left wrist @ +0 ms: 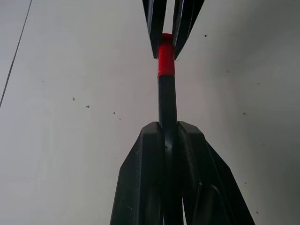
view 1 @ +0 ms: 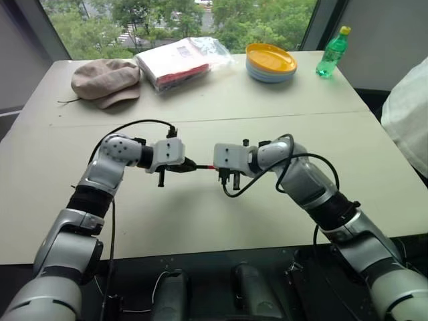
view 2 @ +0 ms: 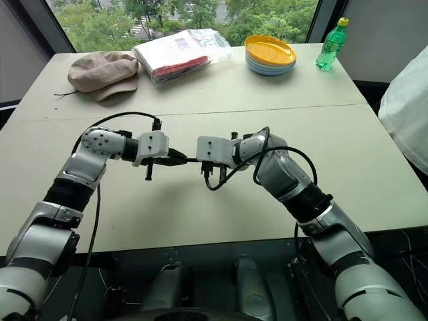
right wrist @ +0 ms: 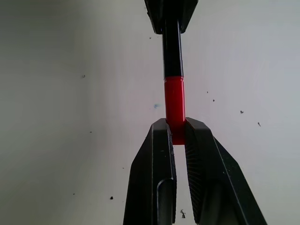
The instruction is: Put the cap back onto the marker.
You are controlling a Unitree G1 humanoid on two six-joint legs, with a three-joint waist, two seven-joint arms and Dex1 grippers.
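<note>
Your left gripper (left wrist: pixel 168 140) clamps the marker (left wrist: pixel 167 101), your right gripper (right wrist: pixel 176 136) pinches the cap (right wrist: pixel 174 105), seemingly seated, above the pale table (view 1: pixel 200 221) by a window (view 1: pixel 167 17).

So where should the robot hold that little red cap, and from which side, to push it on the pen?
Hold the cap by its closed end, coming straight along the pen's line from the side away from the marker. It's a short tube, so its mouth must stay free. The right gripper pinches it like that now, while the left gripper clamps the marker's black body, both in line above the table.
</note>
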